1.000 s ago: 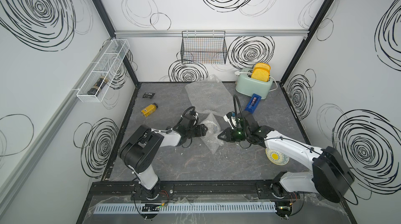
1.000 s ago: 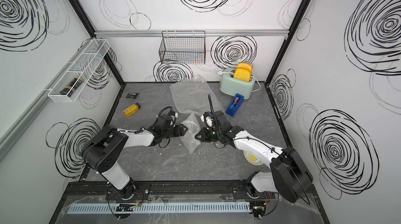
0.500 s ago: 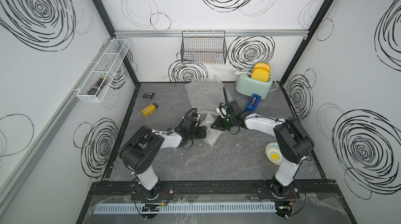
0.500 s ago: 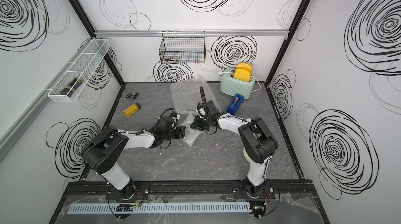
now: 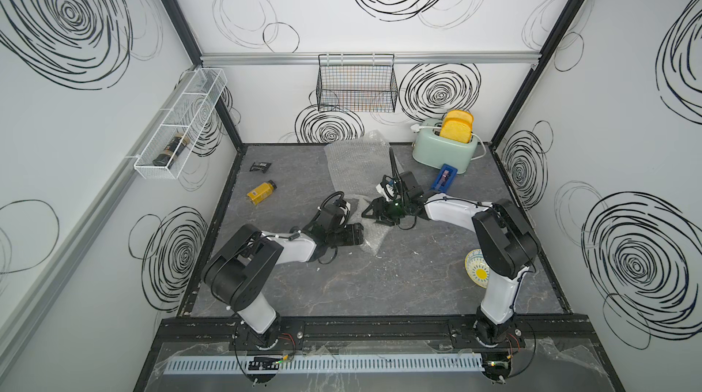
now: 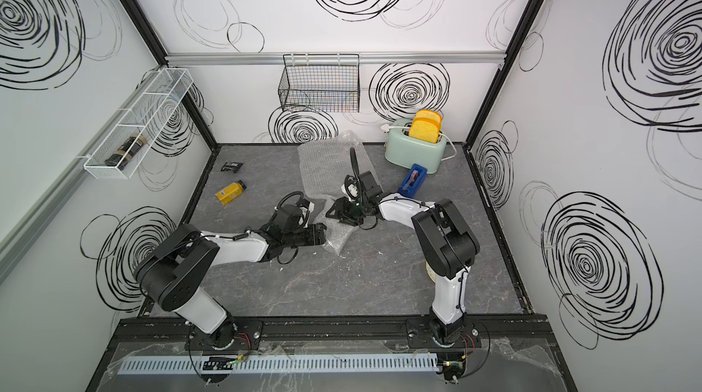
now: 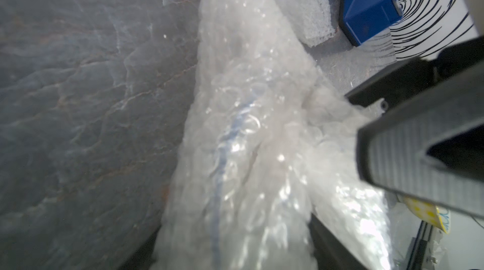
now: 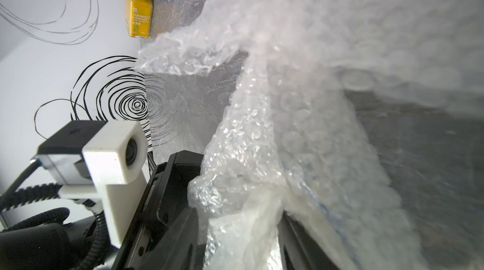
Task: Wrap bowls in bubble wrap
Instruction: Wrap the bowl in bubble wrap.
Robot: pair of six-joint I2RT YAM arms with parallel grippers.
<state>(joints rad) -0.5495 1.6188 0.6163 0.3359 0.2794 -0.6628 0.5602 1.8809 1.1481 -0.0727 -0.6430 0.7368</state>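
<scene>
Two things differ from a second ago: the right gripper [image 5: 371, 215], then pinched tight on the bubble wrap [image 5: 374, 244], now has its jaws spread, with the crinkled sheet lying loose between its fingers [image 8: 178, 203], and its elbow has risen, so it hides part of the sun bowl [image 5: 476, 272]. The left gripper [image 5: 359, 236] stays against the bundle. Its jaws stand apart with wrap between them, and we cannot tell whether they press it. Through the plastic we make out the blue-rimmed bowl [image 7: 222, 156], in front of the toaster [image 5: 444, 147] and off toward the left arm.

We judge that a fold has just been let go. The first bowl looks nearly covered, though a free flap may spring open. The sun bowl, well in front of the toaster, is bare, and the second sheet [image 5: 357, 166] lies flat just beside the toaster.

The table [image 5: 380, 295] is dark grey and veined like marble. A blue tape dispenser [image 5: 444, 177] sits just in front of the toaster, and a turmeric jar [image 5: 261, 192] lies well apart from it. The walls are white with black swirls, and a wire basket [image 5: 357, 84] hangs above and beside the toaster
</scene>
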